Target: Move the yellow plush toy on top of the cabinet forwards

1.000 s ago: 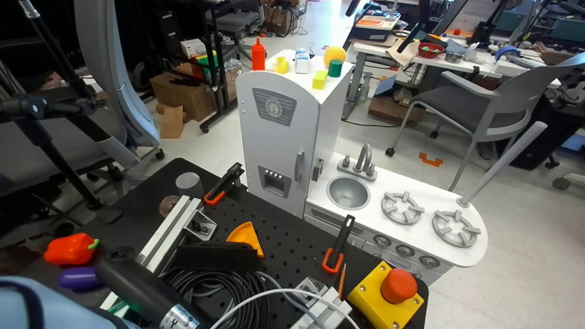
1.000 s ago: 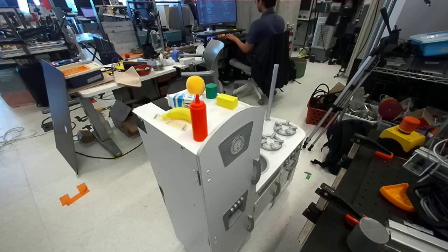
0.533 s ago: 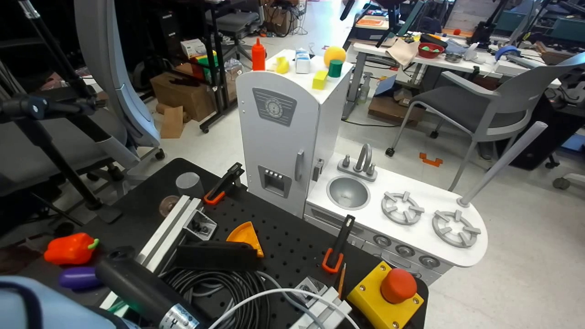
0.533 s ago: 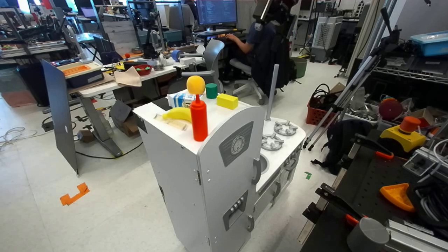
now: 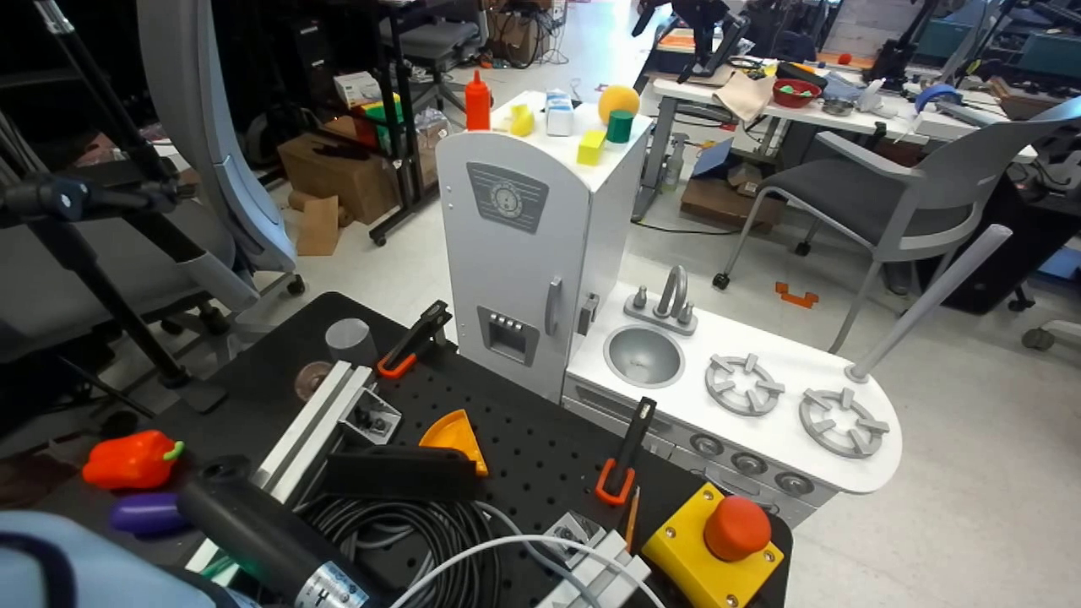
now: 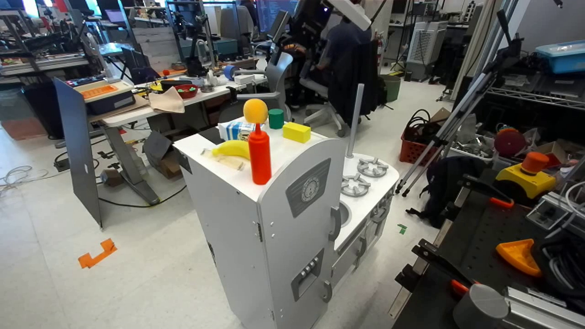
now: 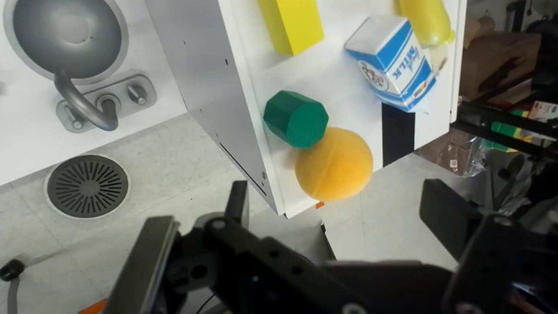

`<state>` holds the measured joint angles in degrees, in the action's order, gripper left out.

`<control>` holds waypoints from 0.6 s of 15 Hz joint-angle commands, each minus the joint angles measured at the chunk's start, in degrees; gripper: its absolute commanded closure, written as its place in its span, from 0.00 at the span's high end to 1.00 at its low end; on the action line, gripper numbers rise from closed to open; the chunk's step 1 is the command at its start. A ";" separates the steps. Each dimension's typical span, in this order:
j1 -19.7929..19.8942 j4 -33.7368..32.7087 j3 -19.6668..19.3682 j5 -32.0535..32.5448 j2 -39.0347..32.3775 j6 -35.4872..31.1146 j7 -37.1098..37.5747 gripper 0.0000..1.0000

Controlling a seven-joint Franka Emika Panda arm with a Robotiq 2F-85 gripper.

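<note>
The yellow plush toy is a round, fuzzy yellow-orange ball [image 5: 618,102]. It sits at a rear corner of the top of the white cabinet [image 5: 498,279]. It also shows in an exterior view [image 6: 255,111] above the red bottle's tip, which covers its lower edge. In the wrist view the ball [image 7: 335,165] lies against or very near a green octagonal block [image 7: 301,120], at the cabinet top's edge. My gripper [image 7: 336,185] is open and empty, its fingers wide on either side of the ball's line and apart from it. The gripper [image 5: 667,51] is dark behind the cabinet in both exterior views.
On the cabinet top also stand a yellow block [image 6: 296,132], a milk carton [image 7: 392,65], a banana [image 6: 231,149] and a red bottle [image 6: 260,157]. The sink counter [image 5: 718,338] joins the cabinet's side. A desk [image 5: 701,95] and a chair [image 5: 878,186] are behind.
The arm and gripper have moved leftward in both exterior views, coming into sight and lower in one of them. The ball and the other things on the cabinet have not moved.
</note>
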<state>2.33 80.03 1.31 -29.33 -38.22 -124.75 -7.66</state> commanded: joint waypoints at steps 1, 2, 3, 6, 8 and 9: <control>1.16 -14.19 2.98 1.78 -10.00 3.95 6.33 1.00; 1.24 -16.97 3.80 1.76 -12.02 5.64 7.15 1.00; 1.26 -19.79 4.48 1.77 -13.99 7.24 7.92 1.00; 1.32 -28.18 6.36 1.66 -19.60 13.50 9.76 1.00; 1.03 -33.46 6.84 1.98 -23.05 16.91 11.34 1.00; 0.93 -35.93 6.96 2.18 -24.70 18.26 12.15 1.00</control>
<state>2.63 55.17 6.41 -28.82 -56.23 -112.04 1.08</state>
